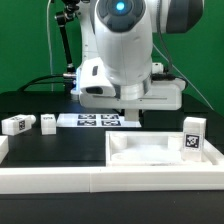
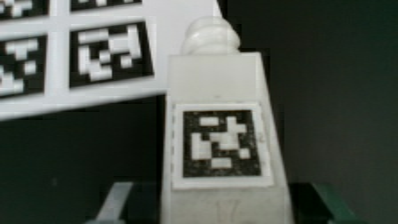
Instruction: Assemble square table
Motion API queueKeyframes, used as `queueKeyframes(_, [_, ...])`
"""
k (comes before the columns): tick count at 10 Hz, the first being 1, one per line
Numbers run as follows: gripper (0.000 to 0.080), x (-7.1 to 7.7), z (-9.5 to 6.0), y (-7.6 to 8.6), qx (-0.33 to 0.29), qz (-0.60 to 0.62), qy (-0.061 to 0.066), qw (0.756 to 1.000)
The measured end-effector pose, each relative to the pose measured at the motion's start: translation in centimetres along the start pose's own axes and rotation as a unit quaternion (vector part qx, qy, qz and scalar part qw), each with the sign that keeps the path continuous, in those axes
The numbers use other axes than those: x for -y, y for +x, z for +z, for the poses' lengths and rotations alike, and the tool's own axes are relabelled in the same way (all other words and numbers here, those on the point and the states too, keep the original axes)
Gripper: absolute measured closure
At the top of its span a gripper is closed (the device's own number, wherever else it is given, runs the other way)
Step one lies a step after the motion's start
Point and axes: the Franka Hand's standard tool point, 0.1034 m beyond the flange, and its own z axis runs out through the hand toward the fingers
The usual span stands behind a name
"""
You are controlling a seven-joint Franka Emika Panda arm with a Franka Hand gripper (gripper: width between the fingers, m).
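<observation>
leg (image 1: 48,121) beside marker board (image 1: 95,120) (the exterior view's left), slab (image 1: 150,152) in front

The marker board (image 1: 95,120) lies flat on the black table (image 1: 40,100), tags facing up. A long white rail (image 1: 60,180) runs along the table's near edge. At the back, a black stand (image 1: 62,38) rises before a green wall (image 1: 25,40).
</observation>
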Motion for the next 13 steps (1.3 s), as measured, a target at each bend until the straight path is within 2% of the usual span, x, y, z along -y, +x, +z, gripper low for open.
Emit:
queueKeyframes(1, [0.0509, -0.7, -0.5, -0.2, -0.018, -0.018, 0.004, 1.000])
queueKeyframes(3, [0.0509, -1.4, -4.4, -0.3, -0.083, -0.028, 0.015, 0.996])
queueKeyframes(4, [0.0509, -1.4, -5.5, -0.5, -0.102, -0.028, 0.018, 0.994])
queueKeyframes(6, [0.0509, -0.3, -7.9, -0.2, -0.174, -0.027, 0.021, 0.984])
queueKeyframes(8, [0.0509, -0.8, -7.3, 0.1, -0.251, -0.027, 0.016, 0.968])
queueKeyframes(10, [0.0509, -0.9, -7.9, 0.7, -0.311, -0.028, 0.012, 0.950])
queueKeyframes(11, [0.0509, -1.4, -8.7, 0.8, -0.338, -0.039, 0.009, 0.940])
queueKeyframes(13, [0.0509, -0.3, -11.9, 1.2, -0.401, -0.043, 0.009, 0.915])
